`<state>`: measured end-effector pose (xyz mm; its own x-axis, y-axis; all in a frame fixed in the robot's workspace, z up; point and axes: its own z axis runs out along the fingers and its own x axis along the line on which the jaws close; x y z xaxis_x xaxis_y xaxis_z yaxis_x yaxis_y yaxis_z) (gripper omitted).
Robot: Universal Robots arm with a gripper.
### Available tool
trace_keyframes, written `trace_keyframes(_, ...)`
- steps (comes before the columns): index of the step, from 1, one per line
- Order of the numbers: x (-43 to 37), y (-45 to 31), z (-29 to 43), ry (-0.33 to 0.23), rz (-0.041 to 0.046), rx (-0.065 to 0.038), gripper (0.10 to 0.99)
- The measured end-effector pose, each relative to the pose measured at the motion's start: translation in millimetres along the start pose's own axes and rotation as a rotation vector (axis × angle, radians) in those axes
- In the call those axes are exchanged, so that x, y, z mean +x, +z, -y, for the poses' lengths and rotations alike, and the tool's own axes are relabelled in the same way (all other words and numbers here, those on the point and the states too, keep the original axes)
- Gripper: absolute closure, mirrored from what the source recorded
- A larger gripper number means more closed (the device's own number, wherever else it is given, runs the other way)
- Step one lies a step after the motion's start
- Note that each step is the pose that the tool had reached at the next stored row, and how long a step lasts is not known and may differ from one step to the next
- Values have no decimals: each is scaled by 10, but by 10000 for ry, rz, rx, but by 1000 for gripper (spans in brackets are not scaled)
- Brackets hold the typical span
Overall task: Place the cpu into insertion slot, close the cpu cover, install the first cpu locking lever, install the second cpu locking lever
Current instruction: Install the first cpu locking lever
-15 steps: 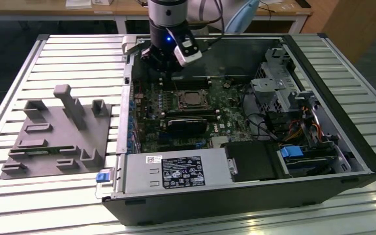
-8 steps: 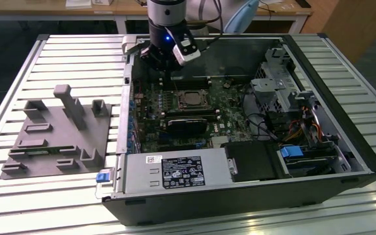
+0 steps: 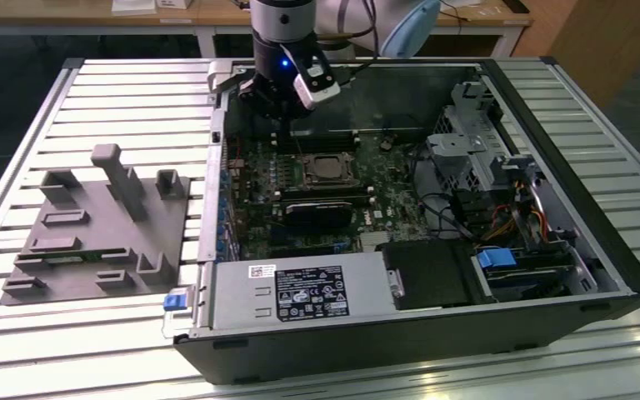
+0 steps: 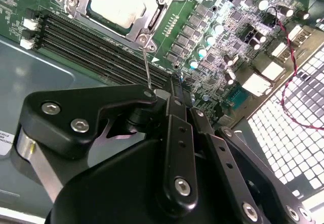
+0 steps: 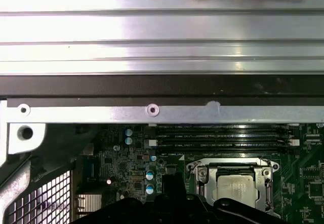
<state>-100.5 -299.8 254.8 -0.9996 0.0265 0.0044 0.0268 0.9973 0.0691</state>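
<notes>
- One slatted metal table [image 3: 109, 92] carries an open computer case [image 3: 432, 333], with a grey fixture block [image 3: 97, 225] beside it on the exterior view's left.
- Inside the case lies the green motherboard [image 3: 297, 212].
- Over its long memory slots [image 4: 91, 41] hangs the gripper [image 4: 158, 93], its jaws drawn together on nothing, just beside the free end of a thin wire locking lever [image 4: 147, 67].
- That lever runs back to a corner of the cpu cover [image 5: 202, 176], which lies flat.
- Under the cover the cpu [image 5: 235, 189] sits in the insertion slot [image 3: 301, 169], just beside the jaws but not touching them.
</notes>
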Motion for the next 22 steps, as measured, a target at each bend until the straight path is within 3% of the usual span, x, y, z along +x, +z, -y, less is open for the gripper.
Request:
trace_keyframes(12, -50, 6, -31, -24, -1, -1, 969)
trace_keyframes(17, -115, 7, -33, -24, -1, -1, 969)
trace_keyframes(22, -238, 16, -37, -24, -2, 0, 969)
